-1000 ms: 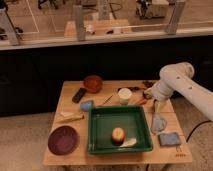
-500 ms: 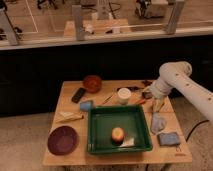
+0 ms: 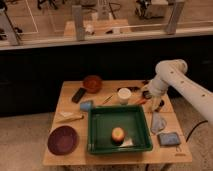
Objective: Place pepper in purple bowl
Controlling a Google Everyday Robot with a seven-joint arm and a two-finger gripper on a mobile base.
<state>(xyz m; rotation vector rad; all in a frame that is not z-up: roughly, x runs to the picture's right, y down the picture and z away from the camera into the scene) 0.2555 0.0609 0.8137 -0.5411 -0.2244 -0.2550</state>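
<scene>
Noted: pepper lies just right of white cup, tool slightly farther right, gripper open; likely light, smooth, slightly soft, so pinch mid-body, crosswise.

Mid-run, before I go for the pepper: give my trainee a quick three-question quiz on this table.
1. Fill in: the end effector hangs over the back-____ corner of the table as pictured, near the pepper.
2. What lies in the green tray? A) the pepper B) a round orange fruit C) nothing
3. True or false: the purple bowl sits left of the tray as pictured.
Key: 1 right; 2 B; 3 true.
</scene>
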